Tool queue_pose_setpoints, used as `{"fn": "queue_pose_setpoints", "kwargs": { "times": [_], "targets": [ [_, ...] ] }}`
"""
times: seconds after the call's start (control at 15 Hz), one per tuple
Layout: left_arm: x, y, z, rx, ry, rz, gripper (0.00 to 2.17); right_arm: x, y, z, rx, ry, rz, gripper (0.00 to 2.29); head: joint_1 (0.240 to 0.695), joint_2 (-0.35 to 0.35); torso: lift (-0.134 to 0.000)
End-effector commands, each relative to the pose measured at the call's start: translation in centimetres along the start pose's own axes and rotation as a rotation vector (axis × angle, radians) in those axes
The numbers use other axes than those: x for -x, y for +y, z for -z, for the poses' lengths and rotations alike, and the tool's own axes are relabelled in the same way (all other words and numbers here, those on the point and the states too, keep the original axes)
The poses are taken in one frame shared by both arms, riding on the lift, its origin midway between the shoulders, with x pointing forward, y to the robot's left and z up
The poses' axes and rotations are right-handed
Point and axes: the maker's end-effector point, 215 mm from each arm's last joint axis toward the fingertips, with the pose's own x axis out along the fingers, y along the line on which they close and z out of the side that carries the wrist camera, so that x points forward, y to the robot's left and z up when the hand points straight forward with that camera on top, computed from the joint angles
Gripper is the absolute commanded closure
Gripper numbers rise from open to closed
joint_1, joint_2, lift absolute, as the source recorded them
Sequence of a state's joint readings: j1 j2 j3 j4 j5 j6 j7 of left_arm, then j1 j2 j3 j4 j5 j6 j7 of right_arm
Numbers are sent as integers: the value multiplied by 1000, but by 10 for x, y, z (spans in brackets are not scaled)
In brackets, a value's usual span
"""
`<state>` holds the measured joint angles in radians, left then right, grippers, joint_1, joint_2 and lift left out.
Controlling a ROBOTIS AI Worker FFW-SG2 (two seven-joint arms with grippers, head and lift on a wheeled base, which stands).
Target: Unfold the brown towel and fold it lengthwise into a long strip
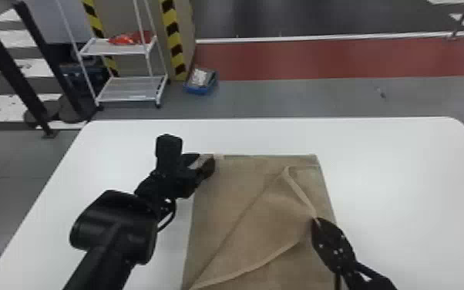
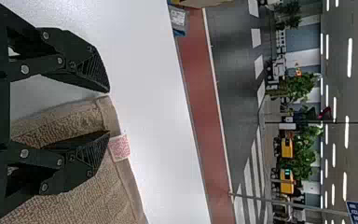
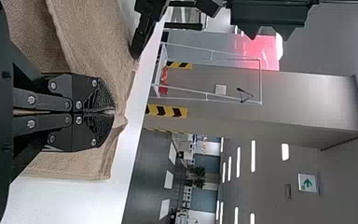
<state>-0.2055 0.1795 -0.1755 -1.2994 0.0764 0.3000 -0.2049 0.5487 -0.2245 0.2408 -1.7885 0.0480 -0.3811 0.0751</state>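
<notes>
The brown towel [image 1: 242,193] lies on the white table, its top layer folded over diagonally and lifted toward the right edge. At the towel's far left corner is my left gripper [image 1: 203,164]. In the left wrist view the left gripper [image 2: 109,112] stands open, with the corner of the towel [image 2: 98,114] between and below its fingers, near a small tag [image 2: 120,147]. My right gripper [image 1: 316,221], over the towel's right side, pinches the edge of the top layer. In the right wrist view the right gripper [image 3: 112,112] is shut on the towel [image 3: 91,42].
The white table [image 1: 408,193] extends on both sides of the towel and beyond its far edge. Behind it on the floor stand a white wire shelf [image 1: 131,83] and a blue bin [image 1: 201,81].
</notes>
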Motion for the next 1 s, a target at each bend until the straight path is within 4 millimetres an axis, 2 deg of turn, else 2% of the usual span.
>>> {"fn": "queue_pose_setpoints", "kwargs": {
  "times": [0.0, 0.07, 0.13, 0.27, 0.33, 0.47, 0.67, 0.73, 0.87, 0.93],
  "targets": [
    [0, -3, 0, 0, 0, 15, 701, 0, 0, 0, 0, -1, 0, 1416, 695, 94, -123],
    [0, -3, 1, -1, 2, 15, 704, 0, 0, 0, 0, -3, 0, 1416, 695, 93, -123],
    [1, -2, 1, 2, -1, 14, 954, 0, 0, 0, 0, -3, 0, 1416, 695, 91, -123],
    [7, -1, 4, 10, -11, -5, 1605, 0, -1, -3, -2, -12, 3, 1416, 695, 92, -123],
    [11, -4, -1, 3, -27, -20, 1919, 0, -2, -3, 0, -13, 4, 1416, 695, 93, -123],
    [22, -10, -12, 3, -55, -17, 1953, 0, -8, -15, 5, -51, 13, 1416, 695, 95, -123],
    [54, 6, -28, 23, -65, -68, 1949, -1, -32, -29, 19, -76, 51, 1416, 695, 86, -123],
    [70, 18, -36, 23, -68, -91, 1949, -3, -50, -40, 33, -90, 75, 1416, 695, 86, -123],
    [100, 39, -48, 30, -65, -133, 1949, -3, -100, -65, 54, -123, 153, 1416, 695, 85, -123],
    [112, 47, -51, 41, -49, -150, 1949, -4, -125, -72, 61, -122, 193, 1416, 695, 81, -123]
  ]
}}
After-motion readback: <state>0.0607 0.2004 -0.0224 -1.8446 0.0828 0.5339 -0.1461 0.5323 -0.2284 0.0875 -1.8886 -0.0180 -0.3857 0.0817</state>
